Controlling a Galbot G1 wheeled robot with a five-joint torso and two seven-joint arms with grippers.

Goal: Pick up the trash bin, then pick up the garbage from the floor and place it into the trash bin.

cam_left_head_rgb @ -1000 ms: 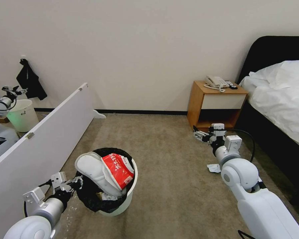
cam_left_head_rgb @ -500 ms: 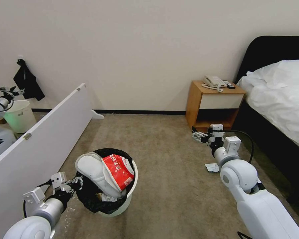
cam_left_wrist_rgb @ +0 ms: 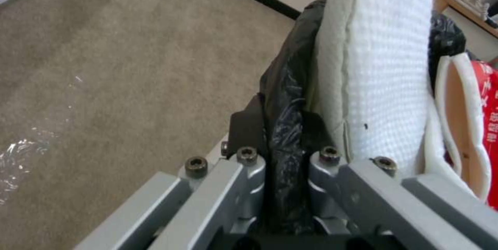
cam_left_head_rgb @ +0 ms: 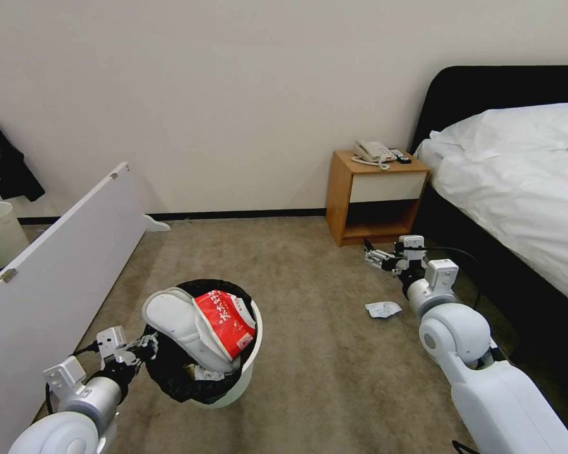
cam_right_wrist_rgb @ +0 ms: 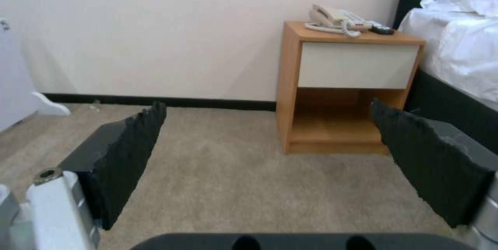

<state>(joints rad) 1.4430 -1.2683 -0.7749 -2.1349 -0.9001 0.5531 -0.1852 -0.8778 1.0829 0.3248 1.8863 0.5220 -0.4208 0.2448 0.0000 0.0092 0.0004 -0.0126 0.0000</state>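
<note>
Left gripper (cam_left_head_rgb: pixel 146 346) clenched on trash bin (cam_left_head_rgb: pixel 241 383) rim, liner hiding it; right gripper (cam_left_head_rgb: pixel 371 254) released; one crumpled tissue (cam_left_head_rgb: pixel 382 309) on carpet (cam_left_head_rgb: pixel 309 277).

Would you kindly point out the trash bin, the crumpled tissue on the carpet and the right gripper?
trash bin (cam_left_head_rgb: pixel 249 377), head view, on its white outer wall.
crumpled tissue (cam_left_head_rgb: pixel 382 309), head view, on its middle.
right gripper (cam_left_head_rgb: pixel 373 255), head view, midway between its open fingertips.

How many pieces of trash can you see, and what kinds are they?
White slippers in the trash bin: 1
Red-and-white snack packets in the bin: 1
White crumpled tissues on the floor: 1
Total: 3
</note>
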